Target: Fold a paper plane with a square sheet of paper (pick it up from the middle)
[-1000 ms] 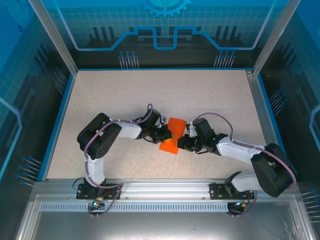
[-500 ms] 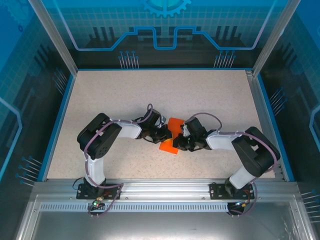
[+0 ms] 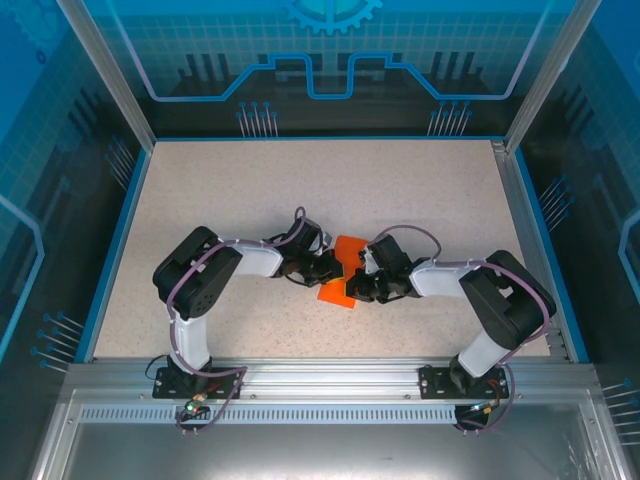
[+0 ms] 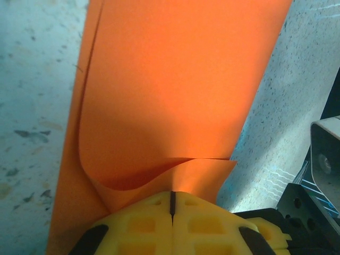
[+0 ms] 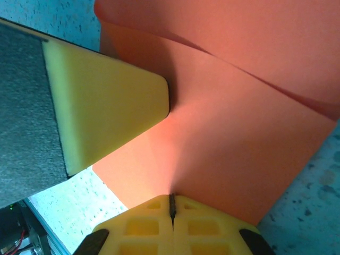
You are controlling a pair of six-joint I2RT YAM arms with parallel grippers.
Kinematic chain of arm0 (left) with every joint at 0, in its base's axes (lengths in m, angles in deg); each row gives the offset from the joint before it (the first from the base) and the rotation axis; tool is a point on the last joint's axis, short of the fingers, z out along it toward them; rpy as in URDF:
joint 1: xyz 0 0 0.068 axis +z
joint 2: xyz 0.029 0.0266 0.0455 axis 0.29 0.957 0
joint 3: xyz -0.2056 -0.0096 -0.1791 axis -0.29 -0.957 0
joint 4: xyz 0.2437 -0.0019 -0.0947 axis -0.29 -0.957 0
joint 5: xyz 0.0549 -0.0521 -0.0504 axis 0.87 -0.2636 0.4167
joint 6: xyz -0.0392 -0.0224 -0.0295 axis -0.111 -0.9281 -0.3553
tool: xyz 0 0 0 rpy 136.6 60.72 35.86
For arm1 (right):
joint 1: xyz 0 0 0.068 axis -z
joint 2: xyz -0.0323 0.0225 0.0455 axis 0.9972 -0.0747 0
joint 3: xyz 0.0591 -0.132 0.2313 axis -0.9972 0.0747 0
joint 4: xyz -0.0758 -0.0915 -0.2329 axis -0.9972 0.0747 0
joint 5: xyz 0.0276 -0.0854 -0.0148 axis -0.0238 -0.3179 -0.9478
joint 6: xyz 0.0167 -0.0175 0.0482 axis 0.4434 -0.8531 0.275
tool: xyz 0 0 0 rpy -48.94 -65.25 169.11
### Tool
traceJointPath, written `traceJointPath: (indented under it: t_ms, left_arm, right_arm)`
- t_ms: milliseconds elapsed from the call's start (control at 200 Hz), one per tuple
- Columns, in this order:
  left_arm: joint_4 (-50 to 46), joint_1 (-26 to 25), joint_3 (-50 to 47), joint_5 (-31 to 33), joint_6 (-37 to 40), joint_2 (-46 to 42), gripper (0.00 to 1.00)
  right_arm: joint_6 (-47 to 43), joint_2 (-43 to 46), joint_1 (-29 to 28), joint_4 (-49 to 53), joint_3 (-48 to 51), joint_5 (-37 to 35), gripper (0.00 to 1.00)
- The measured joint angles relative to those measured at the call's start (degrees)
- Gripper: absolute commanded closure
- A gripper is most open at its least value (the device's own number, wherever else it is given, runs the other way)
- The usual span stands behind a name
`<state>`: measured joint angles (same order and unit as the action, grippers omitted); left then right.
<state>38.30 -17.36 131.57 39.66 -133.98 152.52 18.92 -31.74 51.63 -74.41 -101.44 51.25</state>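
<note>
Starting on your left: left gripper [image 3: 329, 268] is clamped on the square sheet of paper [image 3: 349, 246] at the table [image 3: 200, 200] centre, and right gripper [image 3: 359, 284] is pinched shut on its opposite edge. Looks thin, floppy, prob. tears easily — hold near the crease w/ light tension, no yanking.

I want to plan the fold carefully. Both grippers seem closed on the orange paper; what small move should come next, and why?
Probably draw the right gripper slightly away from the left gripper, with both shut. Each pinches an edge of the square sheet of paper, and a loose layer bulges beside the left gripper, so light tension should flatten it before creasing.
</note>
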Motion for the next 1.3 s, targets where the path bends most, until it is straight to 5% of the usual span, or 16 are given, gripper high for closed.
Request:
traceJointPath:
  t_ms: [1300]
  left_arm:
    - [-8.3,9.3,4.3,0.6,5.9,-2.3,0.93]
  right_arm:
    - [-3.3,-0.5,0.0,5.2,-2.8,-0.7,0.94]
